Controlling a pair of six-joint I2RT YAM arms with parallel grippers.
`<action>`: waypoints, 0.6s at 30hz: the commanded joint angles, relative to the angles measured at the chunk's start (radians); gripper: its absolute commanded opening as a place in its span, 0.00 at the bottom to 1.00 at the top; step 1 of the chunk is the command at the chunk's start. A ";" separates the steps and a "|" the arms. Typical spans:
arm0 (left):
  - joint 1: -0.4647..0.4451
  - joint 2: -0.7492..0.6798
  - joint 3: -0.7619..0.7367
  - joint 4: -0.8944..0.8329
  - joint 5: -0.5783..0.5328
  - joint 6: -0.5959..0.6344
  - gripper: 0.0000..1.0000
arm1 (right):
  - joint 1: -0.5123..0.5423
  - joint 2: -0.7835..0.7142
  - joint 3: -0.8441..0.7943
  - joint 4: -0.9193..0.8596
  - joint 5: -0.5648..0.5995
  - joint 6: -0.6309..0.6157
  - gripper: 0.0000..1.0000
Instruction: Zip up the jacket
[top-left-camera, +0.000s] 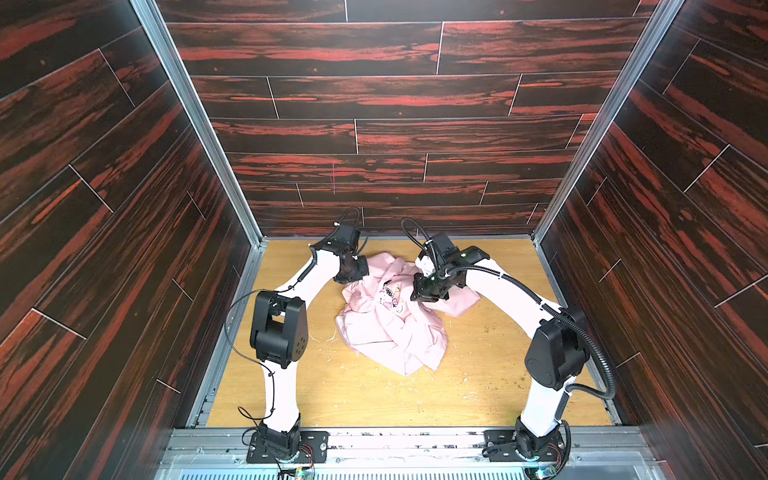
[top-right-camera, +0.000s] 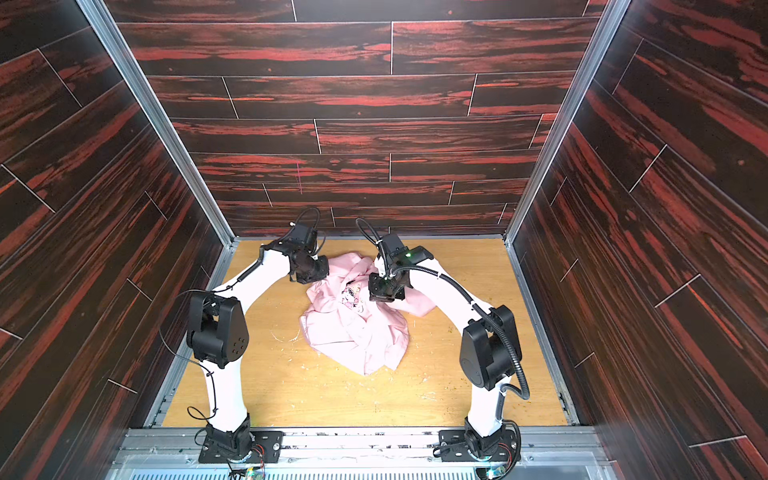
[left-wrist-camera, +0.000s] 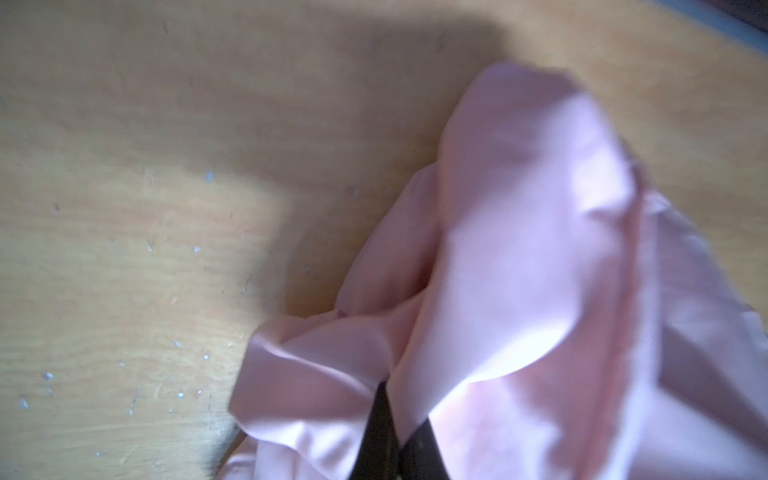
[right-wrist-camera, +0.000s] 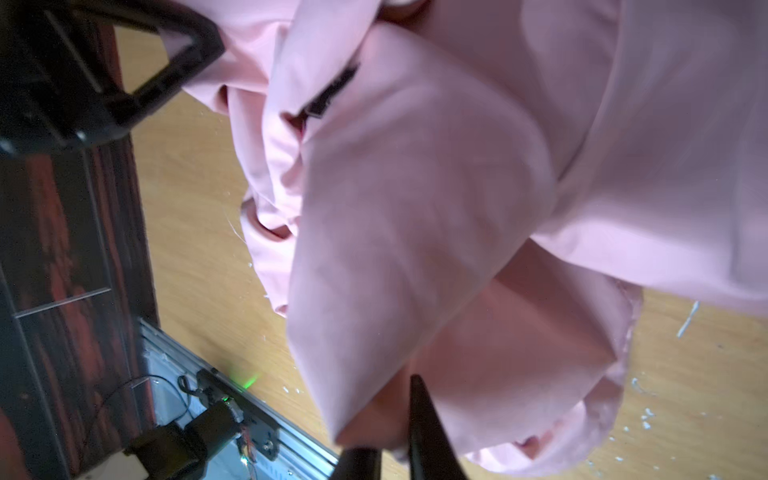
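Jacket (top-left-camera: 390, 328) lies in a crumpled heap on the wooden surface (top-left-camera: 374, 399), mid-width and toward the far wall, between the two arms. We see it the same way in both top views. Fabric is light pink and folded over itself in several layers. A small dark-outlined print (top-left-camera: 390, 293) faces up near the far side of the heap.

Left jaws: at the far-left corner of the heap. In the left wrist view the two dark fingers (left-wrist-camera: 380, 432) sit pressed together with a fold of the pink cloth pinched between them. Closed, and gripping the jacket.

Right jaws: at the far-right side of the heap, reaching in from the right arm (top-left-camera: 498, 286). In the right wrist view the fingers (right-wrist-camera: 428, 432) stand with only a narrow gap, and a pointed fold of the cloth runs down into it. We read this as still closing on the jacket. At both pairs of jaws the cloth rises off the surface in tented folds.

Pale flecks and scuffs are scattered over the surface around the heap.
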 joint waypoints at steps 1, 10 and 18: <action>0.031 -0.142 0.080 -0.027 0.030 -0.011 0.00 | -0.010 0.047 0.057 -0.002 -0.056 0.008 0.05; 0.065 -0.343 0.308 0.175 0.164 -0.176 0.00 | -0.012 0.085 0.263 0.055 -0.367 0.066 0.00; 0.062 -0.235 0.743 0.310 0.274 -0.405 0.00 | -0.017 0.021 0.273 0.190 -0.519 0.151 0.00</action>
